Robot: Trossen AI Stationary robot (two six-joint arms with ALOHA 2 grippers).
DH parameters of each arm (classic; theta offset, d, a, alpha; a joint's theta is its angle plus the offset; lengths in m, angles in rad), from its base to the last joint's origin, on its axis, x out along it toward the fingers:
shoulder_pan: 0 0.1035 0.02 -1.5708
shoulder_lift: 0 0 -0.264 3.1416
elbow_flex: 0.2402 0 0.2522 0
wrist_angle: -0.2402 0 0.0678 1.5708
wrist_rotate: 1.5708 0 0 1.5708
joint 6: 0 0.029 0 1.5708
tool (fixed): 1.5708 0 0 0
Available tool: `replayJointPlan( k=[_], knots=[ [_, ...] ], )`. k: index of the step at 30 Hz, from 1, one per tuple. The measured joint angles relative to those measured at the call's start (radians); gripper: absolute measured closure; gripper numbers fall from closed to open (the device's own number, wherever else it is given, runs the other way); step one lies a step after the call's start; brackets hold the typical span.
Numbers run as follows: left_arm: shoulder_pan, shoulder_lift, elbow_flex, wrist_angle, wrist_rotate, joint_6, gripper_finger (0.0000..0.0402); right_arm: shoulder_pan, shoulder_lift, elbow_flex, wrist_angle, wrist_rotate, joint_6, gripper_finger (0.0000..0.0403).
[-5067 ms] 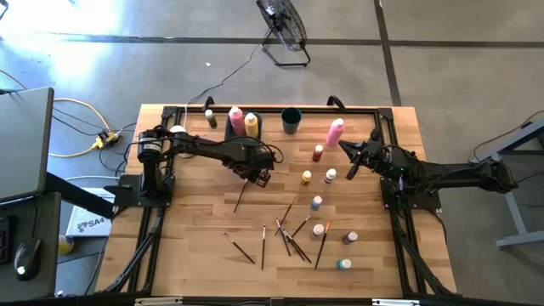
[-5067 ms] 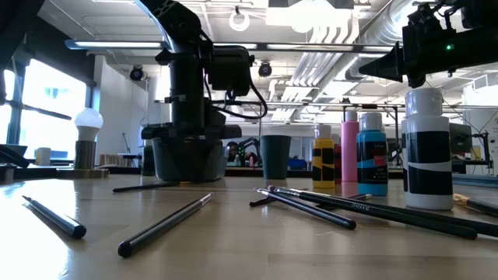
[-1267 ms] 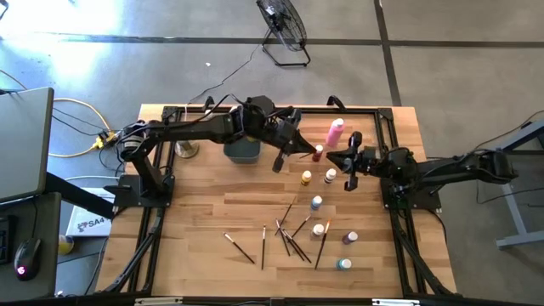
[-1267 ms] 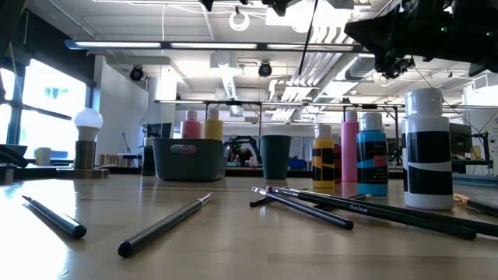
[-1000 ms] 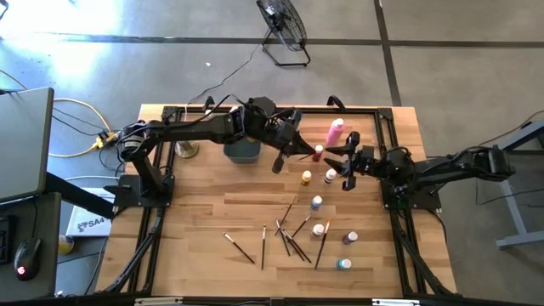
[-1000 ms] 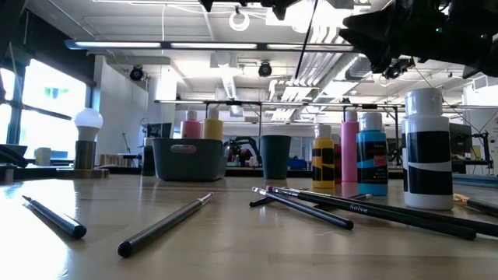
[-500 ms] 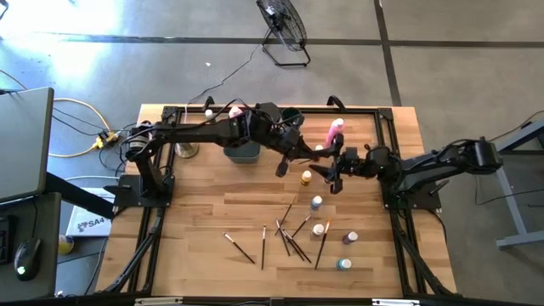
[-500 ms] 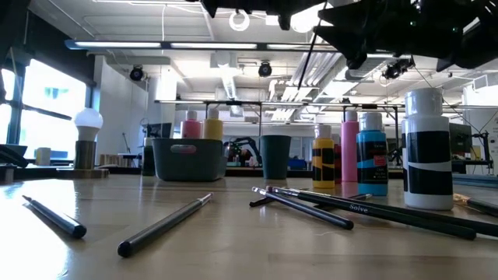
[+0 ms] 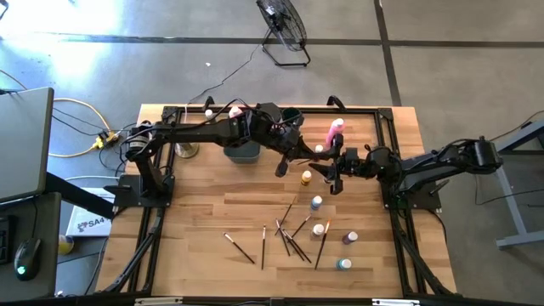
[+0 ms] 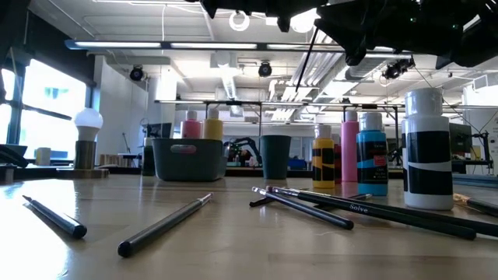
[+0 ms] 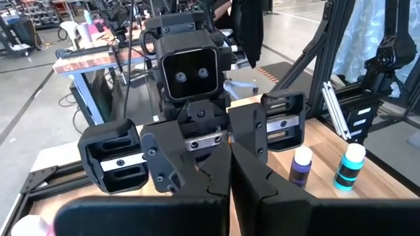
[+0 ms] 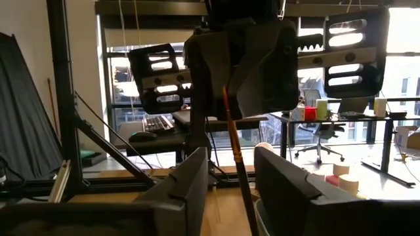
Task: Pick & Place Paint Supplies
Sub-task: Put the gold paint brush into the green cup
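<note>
My left gripper (image 9: pixel 287 160) is clamped on a brush (image 12: pixel 237 162), held in the air just right of centre in the upper half of the high view. Its long axis runs steeply up and down, handle hanging below my left jaws. My right gripper (image 12: pixel 226 172) faces it, fingers (image 12: pixel 195 178) parted either side of the handle without touching. The right only needs to close; the bin (image 9: pixel 241 151) sits just upper left.

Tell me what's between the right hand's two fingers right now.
In the right wrist view, the thin paintbrush held by the left hand hangs between the right hand's fingers, which are not yet touching it.
</note>
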Motion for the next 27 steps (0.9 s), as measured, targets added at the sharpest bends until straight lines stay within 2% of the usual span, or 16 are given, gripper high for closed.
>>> replayJointPlan(
  k=[8, 19, 27],
  knots=[
    [0.000, 0.000, 0.000, 0.000, -0.001, -0.002, 0.0401, 0.000, 0.000, 0.000, 0.000, -0.001, 0.000, 0.0335],
    [0.000, 0.000, 0.000, -0.001, -0.001, -0.002, 0.0401, 0.000, 0.000, -0.001, 0.000, -0.003, 0.000, 0.0380],
    [0.000, 0.000, 0.000, -0.003, -0.001, -0.002, 0.0401, 0.000, 0.000, -0.001, -0.001, -0.005, -0.001, 0.0390]
  ],
)
